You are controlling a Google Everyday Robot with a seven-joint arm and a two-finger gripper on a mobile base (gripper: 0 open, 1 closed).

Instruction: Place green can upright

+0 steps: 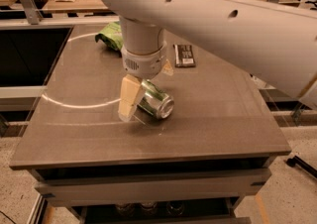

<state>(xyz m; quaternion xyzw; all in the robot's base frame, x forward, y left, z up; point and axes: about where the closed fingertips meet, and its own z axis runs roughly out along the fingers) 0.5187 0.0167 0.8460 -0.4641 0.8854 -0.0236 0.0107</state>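
1. The end effector [134, 100] hung low over the surface [223, 119], pressed close against the left side of the green can [157, 101]. It was released, not clenched on the can.
2. The green can lay on its side near the middle of the surface, one shiny end facing us and to the right.
3. We judged it light, thin-walled and slick: it would roll freely and dent under a hard squeeze. The best hold would be across the label band at mid-length, so it could be tipped onto one end.
4. The wrist and the wide arm [223, 15] hid the can's far end and whatever touched its far side.
5. Well behind, a green snack bag [111, 34] was half covered, and a dark flat packet [184, 54] lay beside it.
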